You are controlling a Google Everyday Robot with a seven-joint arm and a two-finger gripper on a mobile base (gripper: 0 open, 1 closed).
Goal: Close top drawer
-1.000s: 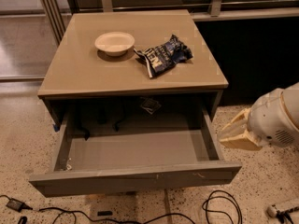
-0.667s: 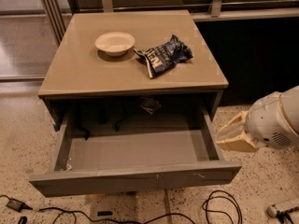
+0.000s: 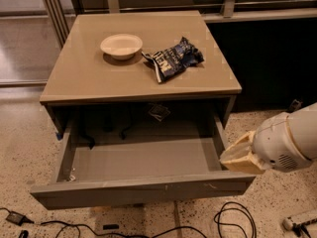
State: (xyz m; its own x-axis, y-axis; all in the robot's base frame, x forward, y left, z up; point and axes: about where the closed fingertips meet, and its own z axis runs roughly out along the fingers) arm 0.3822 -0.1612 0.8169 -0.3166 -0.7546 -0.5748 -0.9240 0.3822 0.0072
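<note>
The top drawer of the grey-brown cabinet stands pulled far out, its shallow grey box holding a small packet and black cord-like things at the back, its flat front at the bottom of the view with pale scuffs along the upper edge. My gripper sits at the drawer's right side wall, near the front right corner, with its pale fingers pointing left toward the drawer. The white arm body fills the right edge behind it.
On the cabinet top stand a white bowl and a crumpled dark blue chip bag. Black cables lie on the speckled floor in front. A railing and dark panel run behind the cabinet.
My gripper has moved slightly left and down, closer to the drawer's right wall. The drawer has not moved.
</note>
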